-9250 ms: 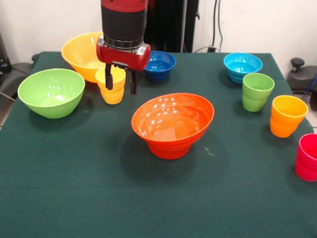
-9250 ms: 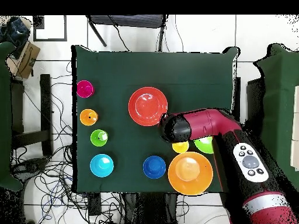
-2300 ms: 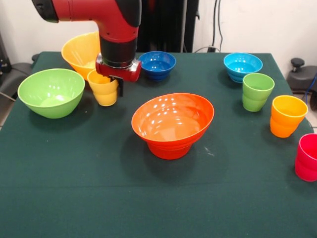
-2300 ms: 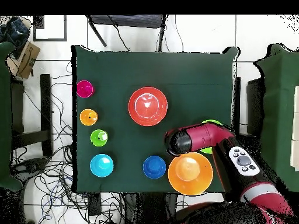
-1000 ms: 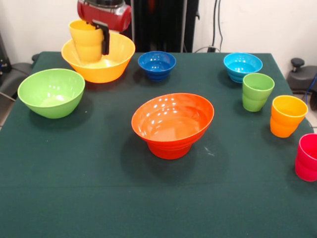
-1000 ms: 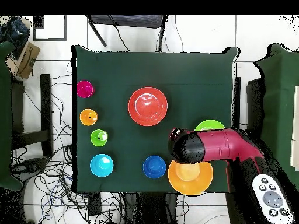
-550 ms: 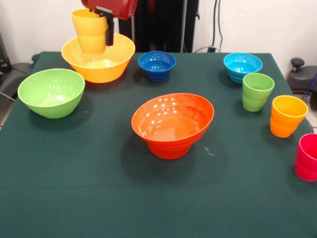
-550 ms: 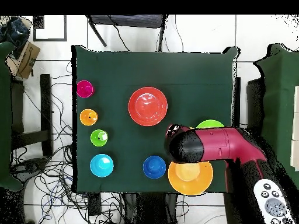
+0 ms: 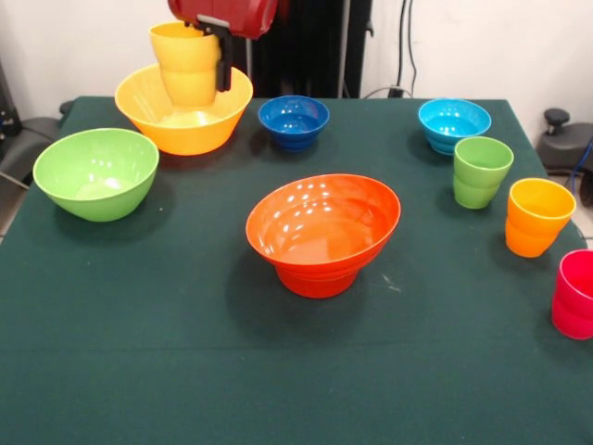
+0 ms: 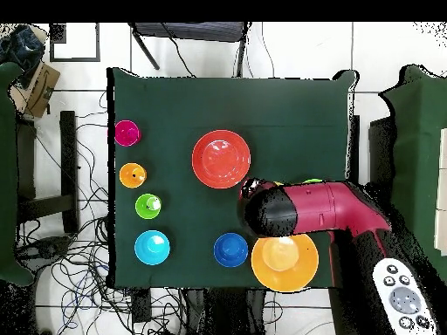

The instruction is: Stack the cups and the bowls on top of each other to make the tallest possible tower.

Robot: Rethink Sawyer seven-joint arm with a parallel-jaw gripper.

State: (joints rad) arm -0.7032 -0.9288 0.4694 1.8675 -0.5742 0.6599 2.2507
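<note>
My gripper (image 9: pixel 209 67) is at the top of the front view, shut on the yellow cup (image 9: pixel 186 63). It holds the cup upright in the air, in front of the large yellow bowl (image 9: pixel 182 128). One black finger (image 9: pixel 223 57) shows on the cup's outside. The tower base, a wide orange bowl (image 9: pixel 322 225) over a smaller orange one, stands mid-table and shows in the overhead view (image 10: pixel 221 159). In the overhead view the arm (image 10: pixel 297 209) hides the gripper and the cup.
Large green bowl (image 9: pixel 95 172) at left, dark blue bowl (image 9: pixel 294 120) and light blue bowl (image 9: pixel 454 121) at the back. Green cup (image 9: pixel 482 171), orange-yellow cup (image 9: pixel 538 216) and pink-red cup (image 9: pixel 576 295) stand along the right edge.
My gripper closed on the yellow cup's rim and lifted it off the table. The cup now hangs high by the yellow bowl. Everything else stayed put.
</note>
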